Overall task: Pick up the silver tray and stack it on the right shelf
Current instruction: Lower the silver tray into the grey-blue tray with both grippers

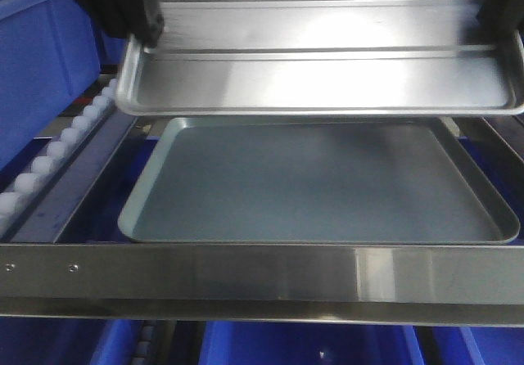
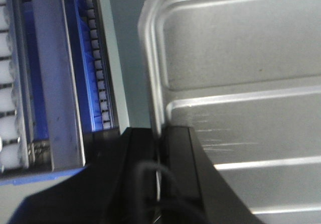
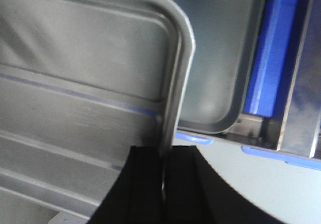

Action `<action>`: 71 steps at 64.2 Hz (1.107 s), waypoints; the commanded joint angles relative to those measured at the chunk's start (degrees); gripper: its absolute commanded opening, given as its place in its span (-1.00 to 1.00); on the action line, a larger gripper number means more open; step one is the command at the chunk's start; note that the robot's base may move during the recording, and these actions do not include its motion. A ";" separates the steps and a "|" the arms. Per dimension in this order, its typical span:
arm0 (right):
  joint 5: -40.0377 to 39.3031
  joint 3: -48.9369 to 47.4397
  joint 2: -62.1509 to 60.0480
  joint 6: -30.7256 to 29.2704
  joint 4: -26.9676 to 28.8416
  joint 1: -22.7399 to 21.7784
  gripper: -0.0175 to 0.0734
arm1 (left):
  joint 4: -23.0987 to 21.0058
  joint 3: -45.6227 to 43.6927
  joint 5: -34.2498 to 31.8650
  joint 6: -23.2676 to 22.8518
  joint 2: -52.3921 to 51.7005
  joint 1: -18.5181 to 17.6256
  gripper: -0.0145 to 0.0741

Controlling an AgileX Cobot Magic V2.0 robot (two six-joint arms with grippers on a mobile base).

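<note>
The silver tray (image 1: 327, 62) is shiny, with two long ridges, and hangs in the air above the right shelf (image 1: 262, 271), over a dull grey-green tray (image 1: 319, 185) that lies on the shelf. My left gripper (image 1: 143, 29) is shut on the silver tray's left rim, seen close in the left wrist view (image 2: 159, 136) with the tray (image 2: 241, 58). My right gripper (image 1: 501, 13) is shut on the tray's right rim, seen in the right wrist view (image 3: 165, 156) with the tray (image 3: 85, 68).
White rollers (image 1: 49, 156) run along the shelf's left rail. Blue bins stand at the left (image 1: 41, 62) and below the front bar (image 1: 311, 344). The grey-green tray's corner shows under the silver tray in the right wrist view (image 3: 220, 73).
</note>
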 commanded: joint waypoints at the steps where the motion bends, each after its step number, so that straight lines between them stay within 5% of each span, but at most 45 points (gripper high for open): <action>1: -4.65 -4.60 1.23 -2.76 -1.18 -2.13 -0.49 | 1.38 -3.55 -2.86 3.53 2.16 1.55 -0.88; 20: -10.44 -5.95 13.78 -3.95 -1.30 -7.59 -0.49 | -3.24 -5.02 -7.99 3.53 11.57 8.23 -0.88; 53: -13.32 -5.95 23.33 -3.95 -1.30 -8.41 -0.49 | -3.67 -5.43 -13.67 5.53 18.88 10.38 -0.88; 58: -13.27 -5.95 23.26 -3.95 -1.30 -8.41 -0.48 | -5.55 -6.18 -13.72 6.38 18.91 10.51 -0.76; 66: -13.02 -5.95 23.26 -3.95 -1.30 -8.41 -0.30 | -6.07 -6.16 -14.16 6.56 18.91 10.51 -0.16; 71: -13.01 -5.95 23.26 -3.95 -1.30 -8.46 -0.01 | -6.19 -6.16 -14.16 6.56 18.91 10.51 0.18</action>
